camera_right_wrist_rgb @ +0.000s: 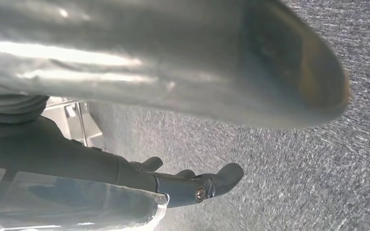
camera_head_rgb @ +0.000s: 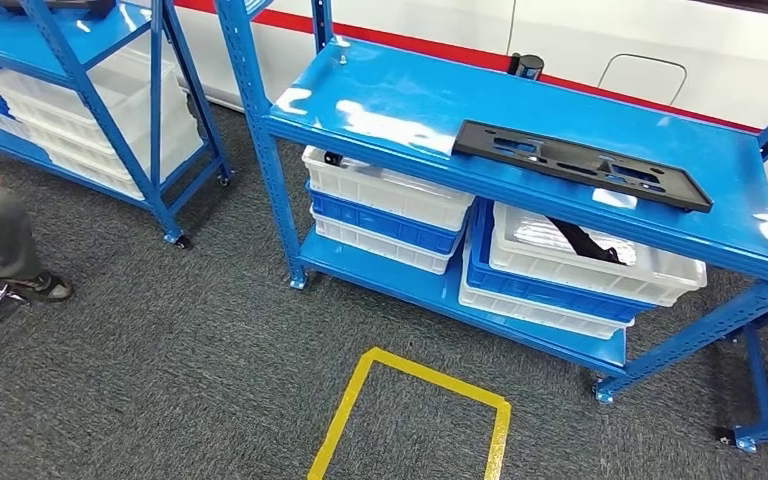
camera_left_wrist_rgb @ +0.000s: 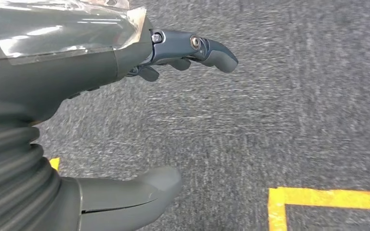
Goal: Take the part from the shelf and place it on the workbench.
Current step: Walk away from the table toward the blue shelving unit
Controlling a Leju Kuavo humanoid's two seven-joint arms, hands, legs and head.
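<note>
Black part (camera_head_rgb: 580, 163) flat on blue shelf (camera_head_rgb: 380, 105), white crate (camera_head_rgb: 600, 255) holding perhaps a dark strap, each robot hand (camera_left_wrist_rgb: 125, 120) (camera_right_wrist_rgb: 125, 183) released.

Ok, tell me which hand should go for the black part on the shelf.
Right, probably. The black part lies on the shelf top toward the right of the head view. Both the left hand and right hand hang empty over carpet, so neither is nearer yet.

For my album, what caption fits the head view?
A long black part lies on the top of a blue shelf, white and blue bins below, yellow floor marking in front.
</note>
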